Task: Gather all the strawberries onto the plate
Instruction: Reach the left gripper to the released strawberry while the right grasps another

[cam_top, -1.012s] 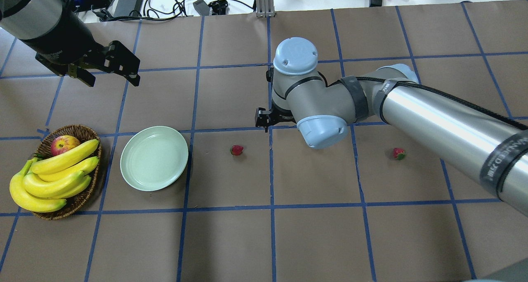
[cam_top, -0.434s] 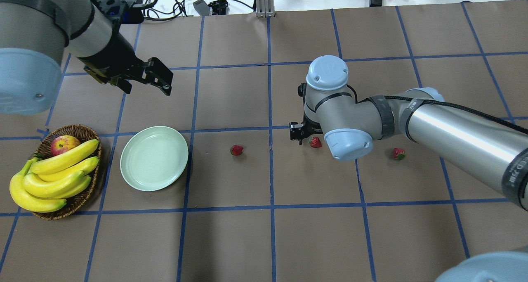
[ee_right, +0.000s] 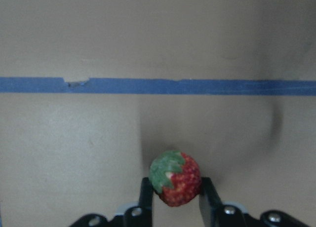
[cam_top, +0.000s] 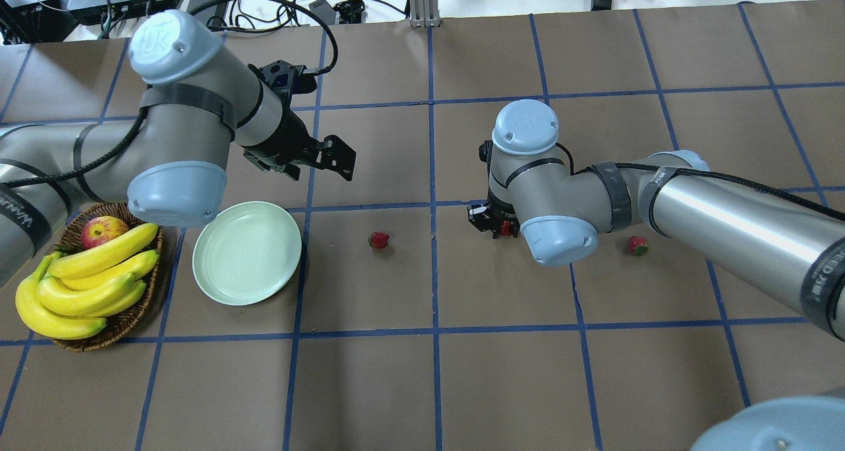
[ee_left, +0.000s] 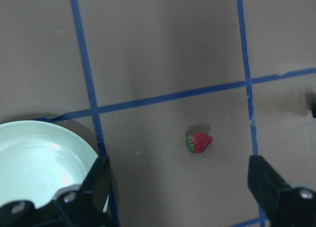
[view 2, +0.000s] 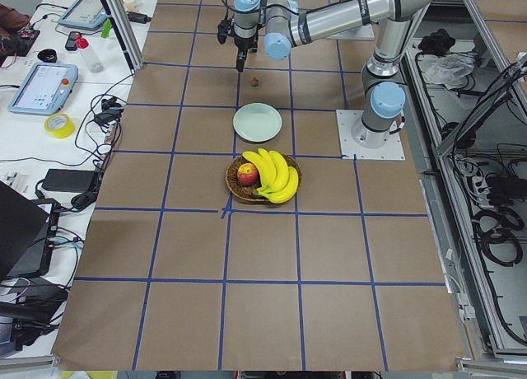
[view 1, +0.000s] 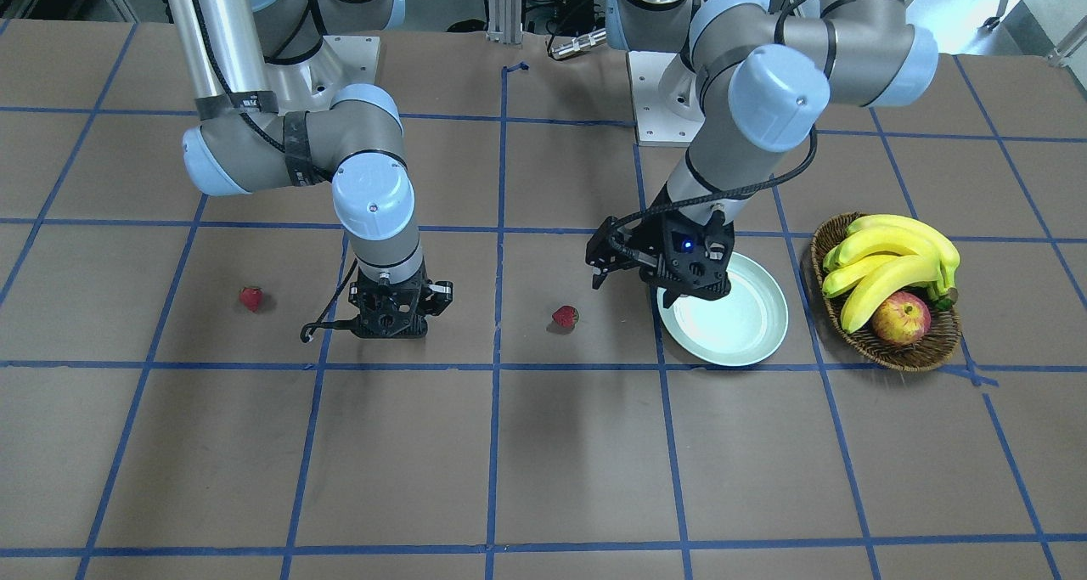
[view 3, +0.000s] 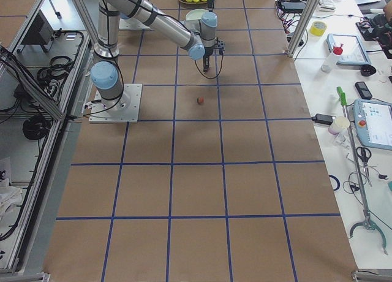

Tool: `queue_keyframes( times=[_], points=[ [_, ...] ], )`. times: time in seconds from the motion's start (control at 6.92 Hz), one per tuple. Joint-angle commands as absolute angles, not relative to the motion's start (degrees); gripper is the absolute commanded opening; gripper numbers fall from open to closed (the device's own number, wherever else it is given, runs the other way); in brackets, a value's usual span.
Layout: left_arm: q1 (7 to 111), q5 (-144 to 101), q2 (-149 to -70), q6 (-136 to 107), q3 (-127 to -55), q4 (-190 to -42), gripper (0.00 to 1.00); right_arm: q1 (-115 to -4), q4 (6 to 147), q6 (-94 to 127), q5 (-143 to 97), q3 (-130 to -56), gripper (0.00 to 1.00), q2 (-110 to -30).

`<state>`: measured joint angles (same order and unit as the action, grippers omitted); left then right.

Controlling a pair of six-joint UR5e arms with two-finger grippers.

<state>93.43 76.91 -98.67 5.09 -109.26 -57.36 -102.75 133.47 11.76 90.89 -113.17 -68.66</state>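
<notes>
Both arms have advanced: right gripper [cam_top: 494, 225] is down on the middle strawberry [ee_right: 176, 178], jaws pressing its two sides; left gripper [cam_top: 333, 157] hovers spread wide near the plate [cam_top: 218, 286], which lies well to the robot's left, beyond a second strawberry [cam_top: 378, 240].

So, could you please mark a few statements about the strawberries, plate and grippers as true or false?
1. The plate holds a strawberry. False: the plate is empty.
2. Only one strawberry lies loose. False: two do, the plate-side strawberry and the far strawberry.
3. The right gripper pinches the middle strawberry. True.
4. The left gripper is shut. False: the left gripper is open.
5. An apple shares the basket with the bananas. True.
</notes>
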Motion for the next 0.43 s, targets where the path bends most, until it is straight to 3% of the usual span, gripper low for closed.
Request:
queue_keyframes(
  times=[0.0,0.29],
  points=[
    [96.4,76.4,-104.2,4.7,-112.6,-48.1,0.92,-102.8,133.0,13.3,90.4,-111.0,0.0,-69.4],
    [96.9,77.0,-108.2,4.8,-115.5,-45.0,0.92,-104.4,132.3,23.2,80.3,-109.1,0.0,-69.7]
  ],
)
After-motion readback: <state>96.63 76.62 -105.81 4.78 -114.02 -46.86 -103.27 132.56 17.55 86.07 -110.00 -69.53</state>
